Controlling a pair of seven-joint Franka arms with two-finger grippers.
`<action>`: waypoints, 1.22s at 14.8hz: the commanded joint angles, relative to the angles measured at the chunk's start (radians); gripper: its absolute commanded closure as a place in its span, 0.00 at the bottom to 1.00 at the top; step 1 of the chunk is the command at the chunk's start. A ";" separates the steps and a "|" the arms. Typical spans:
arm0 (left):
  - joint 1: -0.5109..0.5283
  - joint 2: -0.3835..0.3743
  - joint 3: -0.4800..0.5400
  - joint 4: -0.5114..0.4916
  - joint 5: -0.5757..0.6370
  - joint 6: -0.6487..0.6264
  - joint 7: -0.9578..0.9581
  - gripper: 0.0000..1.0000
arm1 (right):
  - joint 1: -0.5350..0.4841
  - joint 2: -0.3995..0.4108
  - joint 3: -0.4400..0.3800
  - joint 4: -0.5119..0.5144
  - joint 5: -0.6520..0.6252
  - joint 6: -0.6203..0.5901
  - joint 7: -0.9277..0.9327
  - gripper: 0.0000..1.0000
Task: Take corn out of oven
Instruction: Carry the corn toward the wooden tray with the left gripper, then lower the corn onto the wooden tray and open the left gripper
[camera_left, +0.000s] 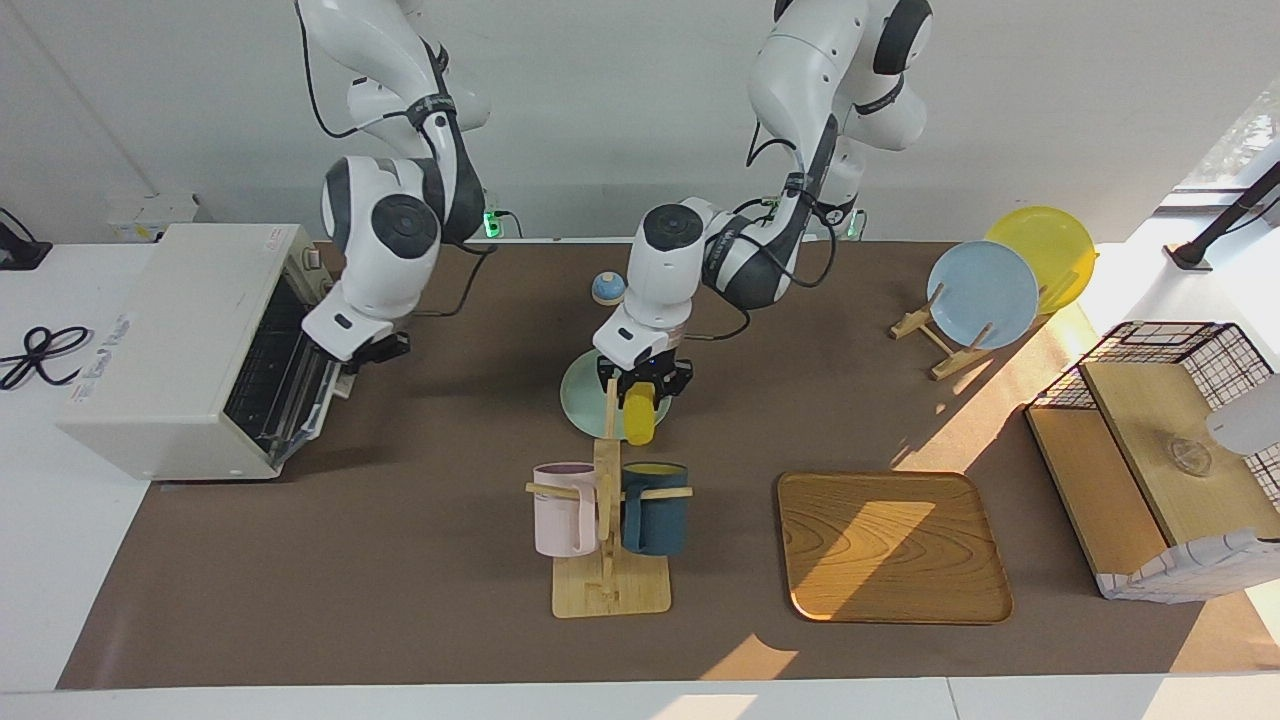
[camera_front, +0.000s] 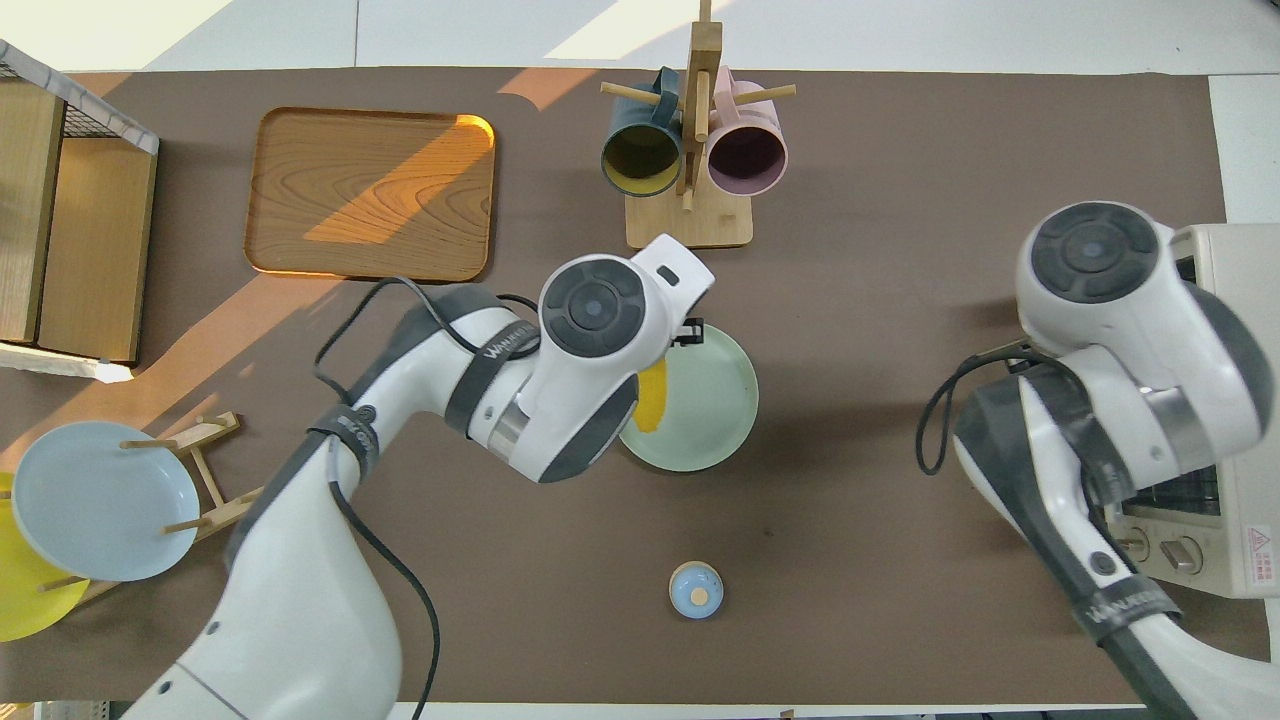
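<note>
The yellow corn (camera_left: 640, 415) hangs upright in my left gripper (camera_left: 643, 392), which is shut on its upper end, just above the pale green plate (camera_left: 578, 398) in the middle of the table. In the overhead view the corn (camera_front: 652, 395) shows over the plate's (camera_front: 712, 415) edge, mostly under my left hand. The white oven (camera_left: 170, 340) stands at the right arm's end of the table, its front open and the wire rack (camera_left: 268, 378) showing. My right gripper (camera_left: 378, 350) hovers just in front of the oven's opening, holding nothing that I can see.
A wooden mug rack (camera_left: 608, 585) with a pink mug (camera_left: 565, 510) and a dark blue mug (camera_left: 655, 510) stands just farther from the robots than the plate. A wooden tray (camera_left: 890, 545), a plate stand with a blue plate (camera_left: 983, 293) and a yellow plate (camera_left: 1050, 245), a wire-and-wood basket (camera_left: 1160, 440) and a small blue knob-topped piece (camera_left: 607, 288) are also on the table.
</note>
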 joint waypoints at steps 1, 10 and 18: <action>0.152 -0.031 -0.004 0.107 0.018 -0.159 0.143 1.00 | -0.099 -0.012 -0.012 0.029 0.004 -0.008 -0.132 1.00; 0.474 0.259 -0.015 0.458 0.007 -0.164 0.464 1.00 | -0.128 -0.069 -0.003 0.313 0.519 -0.254 -0.214 0.87; 0.528 0.348 -0.018 0.430 0.001 0.039 0.550 1.00 | -0.106 -0.058 -0.005 0.339 0.519 -0.327 -0.211 0.00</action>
